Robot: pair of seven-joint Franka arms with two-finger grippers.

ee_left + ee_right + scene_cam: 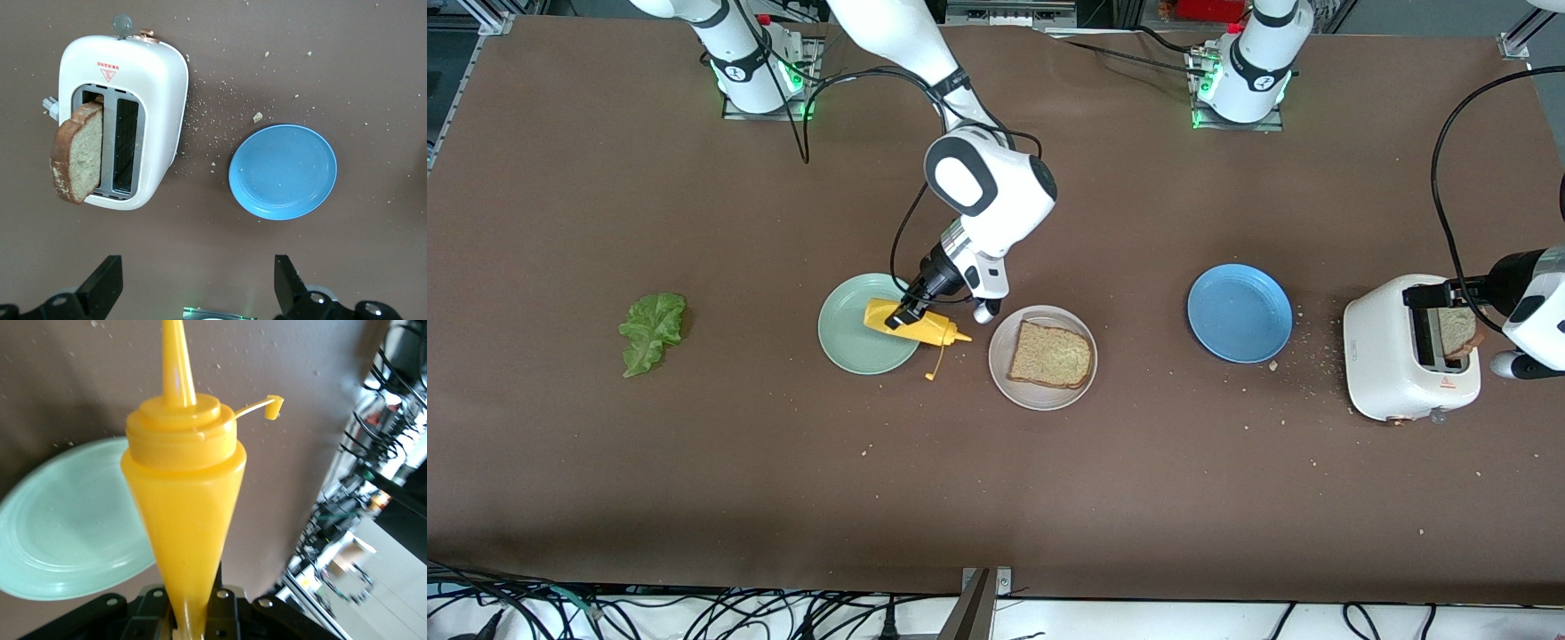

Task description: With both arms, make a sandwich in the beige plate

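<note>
While the right gripper [903, 316] hangs over the mint-green plate [845, 342], I log its fingers clenched on the yellow squeeze bottle [916, 326], nozzle aimed toward the beige plate [1003, 378]. That plate sits on the counter [1049, 498] just beside the mint-green one and carries one bread slice [1052, 355]. Lettuce leaf [652, 332] lies on the counter toward the right arm's end. My left gripper [193, 283] hovers with fingers released above the counter near the white toaster [157, 87], where a second slice [79, 153] stands in a slot; the blue plate [283, 171] sits beside it.
</note>
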